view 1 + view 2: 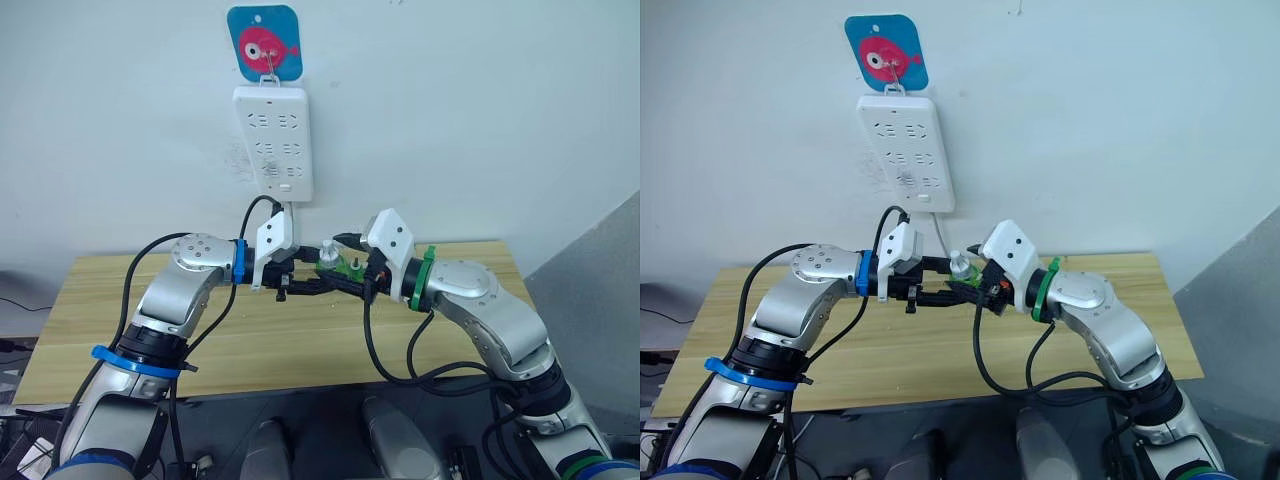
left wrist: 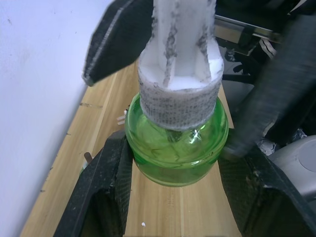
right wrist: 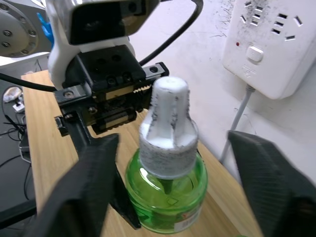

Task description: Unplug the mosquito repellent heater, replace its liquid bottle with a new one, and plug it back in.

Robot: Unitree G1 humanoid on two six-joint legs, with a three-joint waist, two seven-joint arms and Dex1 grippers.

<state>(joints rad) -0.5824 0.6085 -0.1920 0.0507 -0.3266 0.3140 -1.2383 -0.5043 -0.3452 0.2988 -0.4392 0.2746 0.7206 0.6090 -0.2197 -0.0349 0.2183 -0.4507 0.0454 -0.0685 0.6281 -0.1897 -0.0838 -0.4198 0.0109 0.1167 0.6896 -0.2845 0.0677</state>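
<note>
The left gripper [image 2: 173, 197] clamps one green liquid bottle [image 2: 176, 150] with its white cap [image 3: 165, 131], while the right gripper [image 3: 168, 197] stands apart around it, below one wall power strip [image 1: 272, 142].

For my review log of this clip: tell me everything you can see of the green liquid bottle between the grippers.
The green liquid bottle is small, round and clear, plastic by its look, with a scuffed white ribbed cap. It stands upright above the wooden table, below the power strip. The left gripper clamps its body; the right gripper straddles it, open.
</note>
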